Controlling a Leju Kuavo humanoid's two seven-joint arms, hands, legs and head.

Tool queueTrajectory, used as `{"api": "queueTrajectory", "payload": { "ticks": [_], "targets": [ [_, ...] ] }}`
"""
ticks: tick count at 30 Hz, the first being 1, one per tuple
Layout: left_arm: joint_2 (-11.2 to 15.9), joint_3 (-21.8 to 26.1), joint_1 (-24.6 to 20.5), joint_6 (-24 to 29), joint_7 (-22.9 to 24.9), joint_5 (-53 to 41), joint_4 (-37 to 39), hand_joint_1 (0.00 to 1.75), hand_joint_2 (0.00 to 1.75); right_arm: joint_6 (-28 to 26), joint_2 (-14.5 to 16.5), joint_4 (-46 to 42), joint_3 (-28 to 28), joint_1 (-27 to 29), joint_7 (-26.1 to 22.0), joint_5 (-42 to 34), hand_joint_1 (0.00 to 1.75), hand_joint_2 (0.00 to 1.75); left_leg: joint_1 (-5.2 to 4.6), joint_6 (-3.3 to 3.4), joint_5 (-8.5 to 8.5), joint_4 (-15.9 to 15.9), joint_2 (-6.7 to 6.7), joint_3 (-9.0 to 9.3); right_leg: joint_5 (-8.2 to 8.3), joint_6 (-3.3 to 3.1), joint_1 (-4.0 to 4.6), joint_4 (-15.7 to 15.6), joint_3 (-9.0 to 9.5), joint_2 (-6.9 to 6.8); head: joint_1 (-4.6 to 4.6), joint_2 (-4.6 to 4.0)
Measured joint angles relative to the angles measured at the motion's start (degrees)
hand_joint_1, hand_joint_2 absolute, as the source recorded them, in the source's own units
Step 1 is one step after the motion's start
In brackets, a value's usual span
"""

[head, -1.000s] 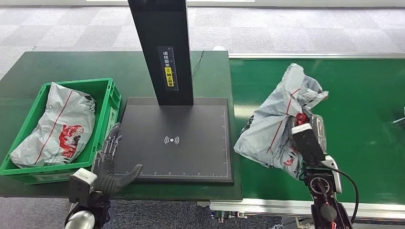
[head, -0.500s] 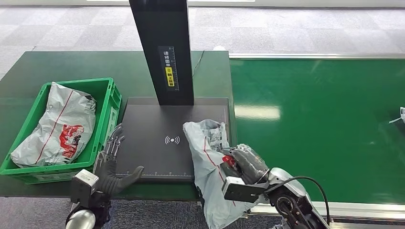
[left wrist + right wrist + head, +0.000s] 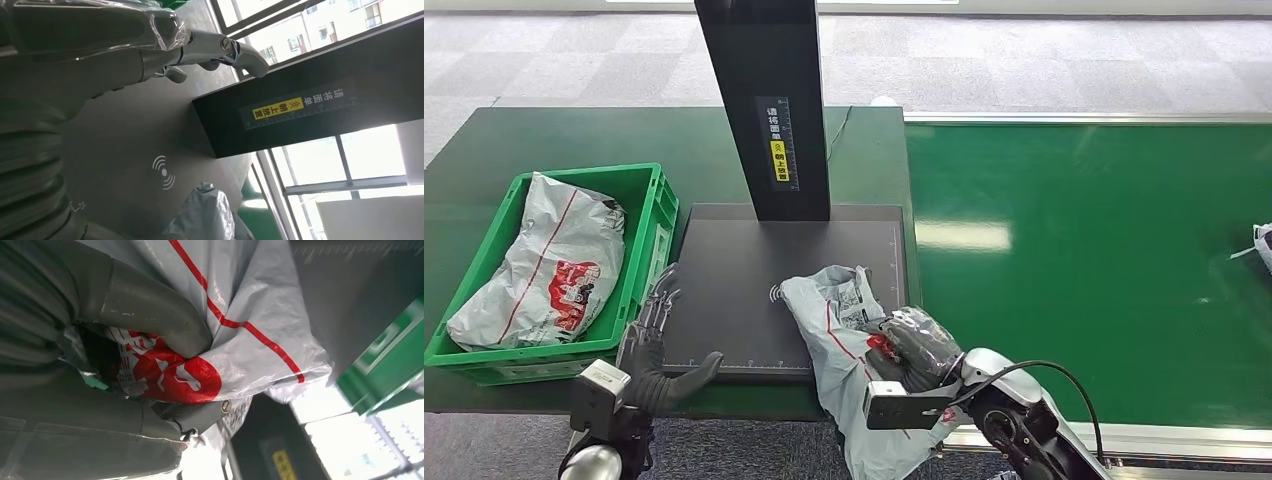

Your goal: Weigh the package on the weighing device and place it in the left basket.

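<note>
A grey plastic package (image 3: 844, 340) with red stripes and a red logo hangs over the front right part of the black weighing plate (image 3: 734, 290). My right hand (image 3: 914, 345) grips it from the right; the right wrist view shows the thumb (image 3: 150, 310) pressed into the crumpled package (image 3: 240, 330). Part of the bag droops past the table's front edge. My left hand (image 3: 659, 345) hovers open at the plate's front left corner, fingers spread. The left wrist view shows those fingers (image 3: 220, 47) above the plate and the package (image 3: 205, 215) beyond. The green basket (image 3: 652, 215) stands left of the plate.
Another grey package (image 3: 544, 265) lies inside the basket. A black post (image 3: 769, 110) with a yellow label rises from the back of the plate. The green conveyor belt (image 3: 1094, 260) stretches to the right, with a bit of another bag (image 3: 1262, 245) at its far right edge.
My right hand has carried the package from the conveyor leftward onto the weighing plate, then a little further left over it. The left hand has stayed in place.
</note>
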Motion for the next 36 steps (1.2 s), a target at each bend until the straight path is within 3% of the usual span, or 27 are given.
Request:
{"api": "queueTrajectory", "payload": {
  "ticks": [5, 13, 24, 30, 36],
  "targets": [
    [-0.20, 0.02, 0.58, 0.08, 0.11, -0.39, -0.63, 0.00, 1.75, -6.18, 0.22, 0.08, -1.95, 0.25, 0.60, -0.60, 1.75, 1.75, 0.00, 0.00, 0.00, 0.01, 0.00, 0.01, 0.00, 0.00, 0.00, 0.00, 0.00, 0.00, -0.01, 0.00],
    [-0.31, -0.06, -0.37, -0.09, 0.11, -0.28, -0.13, 0.00, 1.75, -8.64, 1.51, 2.40, -5.20, 0.31, -2.43, -5.57, 1.75, 1.75, 0.01, 0.00, 0.00, 0.00, 0.00, 0.01, 0.00, 0.00, 0.01, 0.00, -0.01, 0.00, -0.02, 0.00],
    [-0.33, -0.25, -2.45, -0.62, -0.07, 0.09, 1.36, 0.00, 1.75, -9.82, 2.42, 9.32, -5.12, -2.21, -4.10, -5.61, 1.75, 1.75, 0.00, 0.01, 0.01, 0.01, 0.00, 0.01, 0.01, 0.00, 0.00, 0.00, 0.00, 0.00, -0.01, -0.01],
    [-0.40, -0.59, -4.14, -1.14, -0.63, 0.22, 2.91, 0.00, 1.75, -8.13, 3.35, 15.68, -3.13, -8.98, -3.11, -5.20, 1.75, 1.75, 0.00, 0.00, 0.04, 0.01, 0.06, 0.00, 0.05, -0.02, 0.00, 0.02, -0.01, 0.03, 0.00, 0.00],
    [-0.66, -1.66, -5.72, -1.72, -0.85, 0.38, 4.40, 0.00, 1.75, -2.56, 8.51, 27.00, 0.66, -21.51, -1.89, -4.86, 1.75, 1.75, 0.01, -0.02, 0.13, 0.01, 0.08, 0.01, 0.10, -0.03, 0.01, 0.06, -0.05, 0.06, -0.01, 0.01]
  ]
}}
